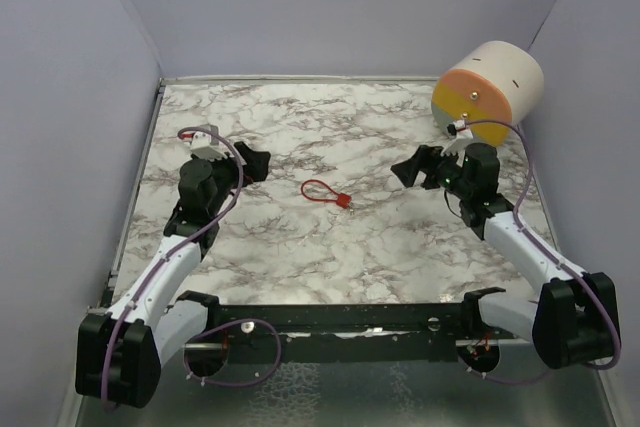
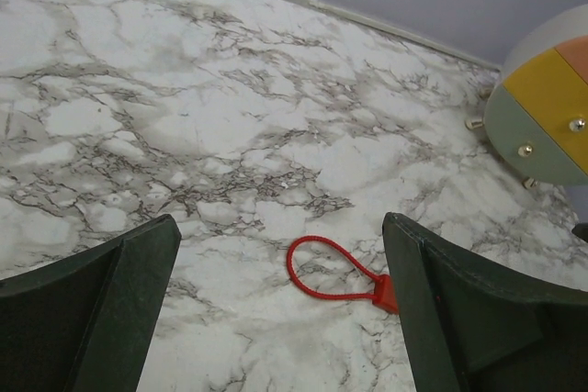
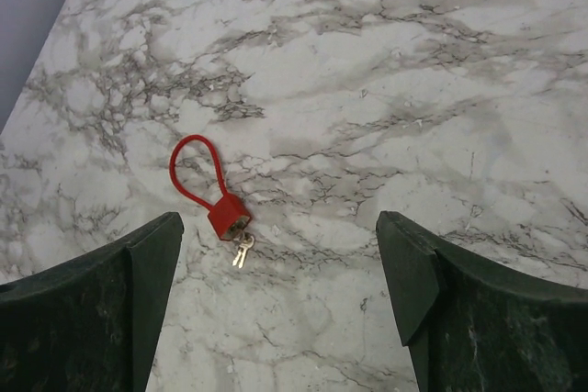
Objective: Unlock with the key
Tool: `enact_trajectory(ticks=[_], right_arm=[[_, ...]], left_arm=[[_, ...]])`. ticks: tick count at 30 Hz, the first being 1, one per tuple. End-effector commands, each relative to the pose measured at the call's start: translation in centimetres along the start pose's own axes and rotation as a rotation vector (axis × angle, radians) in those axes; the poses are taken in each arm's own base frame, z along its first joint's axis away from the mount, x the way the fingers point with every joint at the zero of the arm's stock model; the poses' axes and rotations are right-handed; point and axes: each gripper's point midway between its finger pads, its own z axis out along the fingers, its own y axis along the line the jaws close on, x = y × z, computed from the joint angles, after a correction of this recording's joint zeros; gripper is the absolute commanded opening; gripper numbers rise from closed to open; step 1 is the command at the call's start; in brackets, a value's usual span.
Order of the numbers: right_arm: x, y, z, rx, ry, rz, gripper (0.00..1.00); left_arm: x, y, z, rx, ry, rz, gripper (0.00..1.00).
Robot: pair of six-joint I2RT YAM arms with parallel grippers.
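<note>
A red cable padlock [image 1: 325,192] lies mid-frame on the marble table [image 1: 380,247], small keys [image 3: 242,250] at its body. The left gripper [image 1: 256,164] and right gripper [image 1: 412,169] both gape wide, holding nothing.

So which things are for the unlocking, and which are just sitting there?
For the job:
red cable padlock
small keys at its body
left gripper and right gripper, both open and holding nothing

Just lying about:
round drum with a striped face and little knobs, in the far right corner
</note>
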Motion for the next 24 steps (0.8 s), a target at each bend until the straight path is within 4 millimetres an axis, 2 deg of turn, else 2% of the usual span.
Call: enact_trajectory(ticks=[1, 6, 9, 15, 19, 24], right_arm=[[1.5, 1.2, 0.2, -0.062, 0.043, 0.003, 0.87], [3.2, 0.9, -0.6, -0.043, 0.067, 0.006, 0.87], [3.3, 0.6, -1.3, -0.014, 0.067, -0.004, 0.87], [3.2, -0.2, -1.9, 0.035, 0.062, -0.025, 0.87], [3.1, -0.7, -1.5, 0.057, 0.06, -0.038, 0.87], [2.8, -0.9, -0.4, 0.054, 0.065, -0.029, 0.87]], left_arm=[[-0.1, -2.4, 0.7, 0.089, 0.034, 0.011, 0.95], [1.7, -4.9, 2.6, 0.158, 0.101, 0.038, 0.95], [3.3, -6.7, 3.9, 0.201, 0.159, 0.071, 0.95], [5.8, -9.1, 5.7, 0.269, 0.239, 0.131, 0.96], [6.7, -9.9, 6.2, 0.297, 0.285, 0.153, 0.97], [8.2, -9.8, 6.6, 0.262, 0.384, 0.184, 0.97]])
